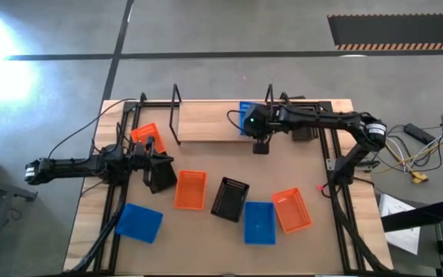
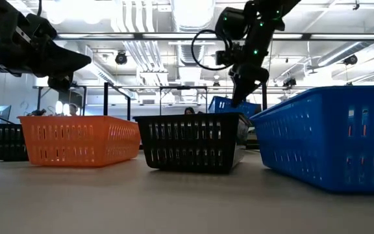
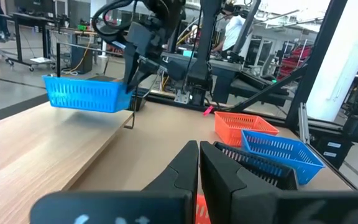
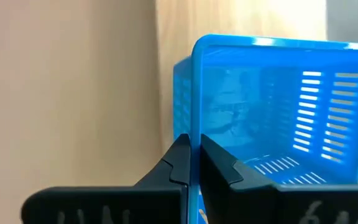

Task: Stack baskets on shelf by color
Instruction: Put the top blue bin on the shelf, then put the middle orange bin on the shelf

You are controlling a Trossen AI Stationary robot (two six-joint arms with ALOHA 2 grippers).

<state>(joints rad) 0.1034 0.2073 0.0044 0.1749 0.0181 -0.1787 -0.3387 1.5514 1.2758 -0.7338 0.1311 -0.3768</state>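
My right gripper [image 1: 257, 135] hangs over the right end of the shelf [image 1: 206, 121], a light plank in a black wire frame at the table's far side. It is shut on a blue basket [image 3: 89, 93], which sits just over the plank; I cannot tell whether its bottom touches the wood. My left gripper [image 3: 199, 154] is shut on nothing and hovers above the table's left part [image 1: 156, 163]. On the table stand orange baskets [image 1: 191, 189] [image 1: 292, 209] [image 1: 146, 135], blue ones [image 1: 258, 221] [image 1: 138, 221] and a black one [image 1: 229, 198]. My right gripper pinches one upright wall of the blue basket at its rim [image 4: 195, 127], one finger inside the basket and one outside. The fingers [image 3: 132, 71] come from above, pointing down, at the basket's end toward the table's near side. The basket hangs level and upright.
The shelf's upright wire loops [image 1: 177, 108] [image 1: 269, 96] stand at its ends. Another black basket [image 2: 5, 140] sits on the table below my left arm. Black rails [image 1: 337, 208] run along the table's left and right sides. Bare tabletop lies along the near edge.
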